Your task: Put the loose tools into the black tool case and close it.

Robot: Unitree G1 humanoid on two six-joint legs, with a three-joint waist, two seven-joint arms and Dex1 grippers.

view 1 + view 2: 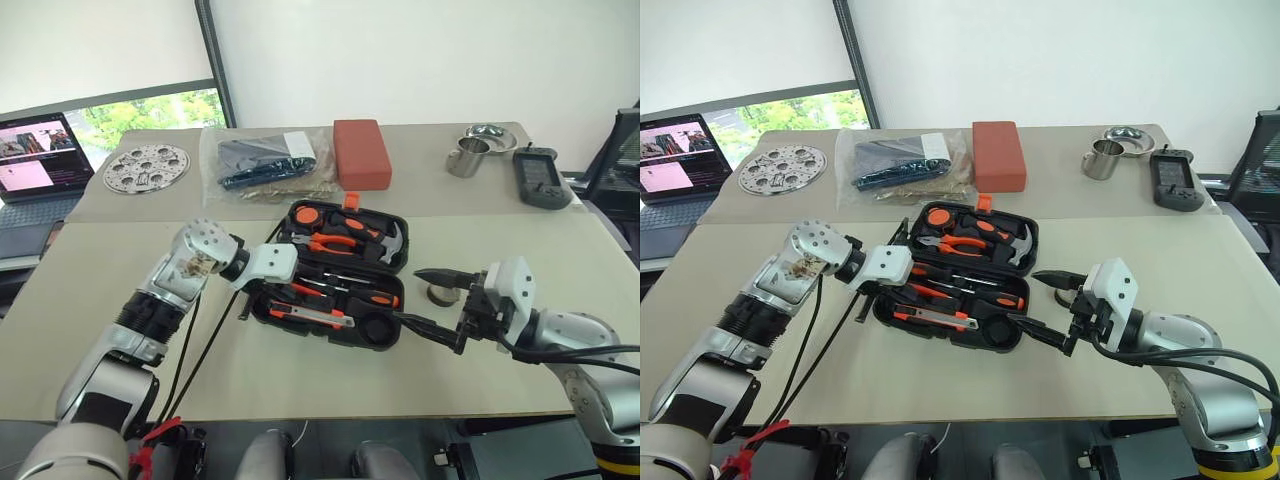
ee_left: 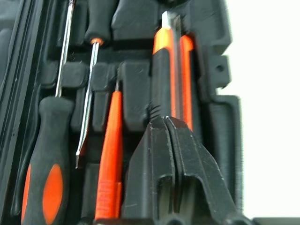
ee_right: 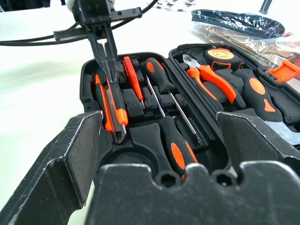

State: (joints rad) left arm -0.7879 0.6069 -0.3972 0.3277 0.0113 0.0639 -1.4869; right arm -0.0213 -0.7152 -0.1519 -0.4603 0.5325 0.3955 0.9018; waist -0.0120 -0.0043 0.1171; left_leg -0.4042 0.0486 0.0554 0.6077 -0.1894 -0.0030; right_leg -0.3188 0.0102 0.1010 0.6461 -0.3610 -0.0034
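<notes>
Both head eyes look forward and down over the surface point(image 1: 330, 380), while each wrist camera peers closely into the open black tool case point(image 3: 154, 108) all views share.

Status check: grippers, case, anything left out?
Left gripper shut, over the utility knife in its slot. Right gripper open, empty. Black tool case open. Tape roll outside, beside it.

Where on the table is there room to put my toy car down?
The widest bare patch is the near table strip in front of the black tool case. There is also room on the left, below the round metal plate. The back edge is crowded: plastic bag, red block, steel cup.
</notes>
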